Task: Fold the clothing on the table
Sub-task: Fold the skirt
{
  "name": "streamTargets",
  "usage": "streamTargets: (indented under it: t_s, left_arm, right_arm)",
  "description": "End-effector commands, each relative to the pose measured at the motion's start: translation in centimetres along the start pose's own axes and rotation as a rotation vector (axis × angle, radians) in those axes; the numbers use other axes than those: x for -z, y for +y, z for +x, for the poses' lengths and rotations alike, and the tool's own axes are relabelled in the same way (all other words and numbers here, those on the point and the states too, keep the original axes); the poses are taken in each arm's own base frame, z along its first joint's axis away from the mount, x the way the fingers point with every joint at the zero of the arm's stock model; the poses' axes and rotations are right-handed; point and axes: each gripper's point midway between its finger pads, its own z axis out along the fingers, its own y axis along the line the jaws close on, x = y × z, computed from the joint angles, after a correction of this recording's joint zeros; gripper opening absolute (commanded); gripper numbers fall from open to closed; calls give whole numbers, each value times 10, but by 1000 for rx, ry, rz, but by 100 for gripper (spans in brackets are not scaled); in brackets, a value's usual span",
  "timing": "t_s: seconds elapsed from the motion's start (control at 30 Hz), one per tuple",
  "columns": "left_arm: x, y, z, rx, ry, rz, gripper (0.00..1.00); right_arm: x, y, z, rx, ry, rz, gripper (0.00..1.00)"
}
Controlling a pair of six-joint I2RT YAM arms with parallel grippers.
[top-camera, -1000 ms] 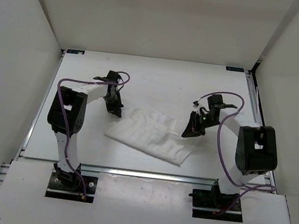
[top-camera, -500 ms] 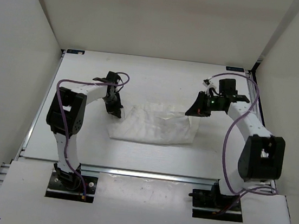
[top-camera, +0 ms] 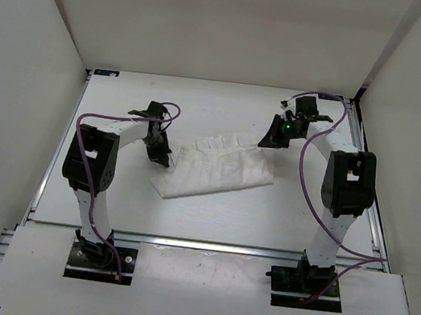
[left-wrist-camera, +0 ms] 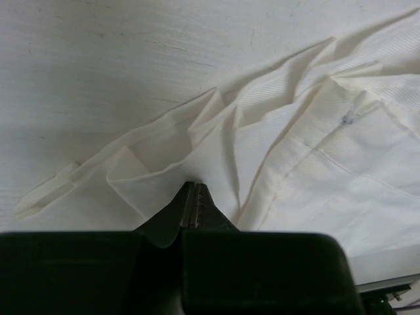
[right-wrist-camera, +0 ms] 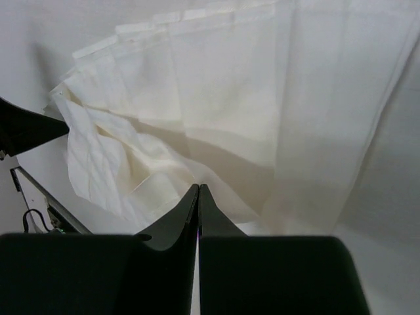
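Clothing (top-camera: pixel 217 170) lay across the middle of the table (top-camera: pixel 113 199), a thin white garment drawn into a loose, creased band between the two arms. The left gripper (top-camera: pixel 162 154) was shut at the garment's left end, low against the table. From close in, a flap of cloth seemed to be nipped between its closed tips, though a fold hid the exact bite. The right gripper (top-camera: pixel 271 140) was closed tight on the far right corner. It looked slightly raised, since the cloth fell away from it in soft pleats with shadow beneath. To my eye the clothing would handle as light and limp, with no stiffness to hold a line. It would sag wherever it was unsupported and probably drag and bunch on the smooth surface. Being so thin, a pinch could easily take only one layer. The doubled hems and the corners looked the soundest places to hold, pulled gently taut before any fold was laid over.
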Motion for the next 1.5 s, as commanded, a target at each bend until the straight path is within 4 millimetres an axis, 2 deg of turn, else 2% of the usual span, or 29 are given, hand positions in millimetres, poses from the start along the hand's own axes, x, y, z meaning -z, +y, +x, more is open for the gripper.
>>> streamTargets:
  t_s: [0.0,0.1,0.13,0.2,0.23,0.3,0.37,0.4,0.43,0.57,0.6,0.67,0.7,0.73,0.8,0.83,0.97,1.03,1.07,1.1,1.27,1.33,1.37,1.47]
  left_arm:
    - [34,-24,-20,-17,-99,114,0]
    - [67,-60,-50,-56,-217,229,1]
    - [86,-74,-62,-71,-268,279,4]
    - [117,-102,-85,-91,-359,379,24]
    - [123,-111,-88,-101,-362,421,31]
    - [141,-137,-99,-122,-379,508,35]
    - [135,-154,-101,-132,-346,557,35]
    - [140,-164,-102,-141,-348,586,35]
    - [132,-173,-93,-158,-321,596,36]
    - [126,-202,-86,-192,-304,637,36]
    - [117,-206,-81,-192,-275,640,35]
    - [114,-218,-78,-199,-263,662,36]
    - [108,-218,-77,-194,-249,657,35]
    - [113,-226,-76,-201,-253,680,35]
    - [101,-240,-67,-209,-215,703,34]
    - [105,-248,-66,-212,-208,737,31]
    - [86,-279,-36,-230,-89,816,7]
    - [82,-289,-25,-245,-58,819,2]
    - [69,-290,-13,-267,-37,784,0]
    - [66,-294,-10,-284,-47,767,0]
    - [39,-290,26,-358,22,645,0]
    - [27,-281,29,-400,-2,549,0]
    - [21,-282,39,-453,-16,502,0]
    - [9,-278,45,-502,-50,414,0]
  right_arm:
    - [18,20,7,68,-7,46,0]
    - [11,8,37,56,63,74,0]
    - [8,5,44,38,84,77,0]
    - [5,4,59,29,122,82,0]
    - [7,4,64,32,131,93,1]
    - [7,3,80,20,166,108,0]
    - [7,3,104,9,230,125,1]
    - [11,3,118,5,264,132,0]
    - [16,12,122,19,271,118,0]
    - [37,31,173,32,407,81,0]
    - [44,38,182,39,426,67,0]
    - [56,53,192,50,427,31,0]
    - [58,53,200,34,444,29,0]
    - [61,54,198,37,427,26,0]
    - [63,48,197,27,408,43,0]
    - [63,42,197,-3,402,56,0]
    - [61,30,187,-61,364,44,0]
    - [60,27,184,-66,357,57,0]
    - [59,26,183,-72,356,61,0]
    - [58,25,181,-85,353,62,0]
    - [54,22,182,-95,359,59,0]
    - [54,25,181,-103,357,54,0]
    - [52,23,181,-96,357,58,0]
    - [53,22,183,-111,363,59,0]
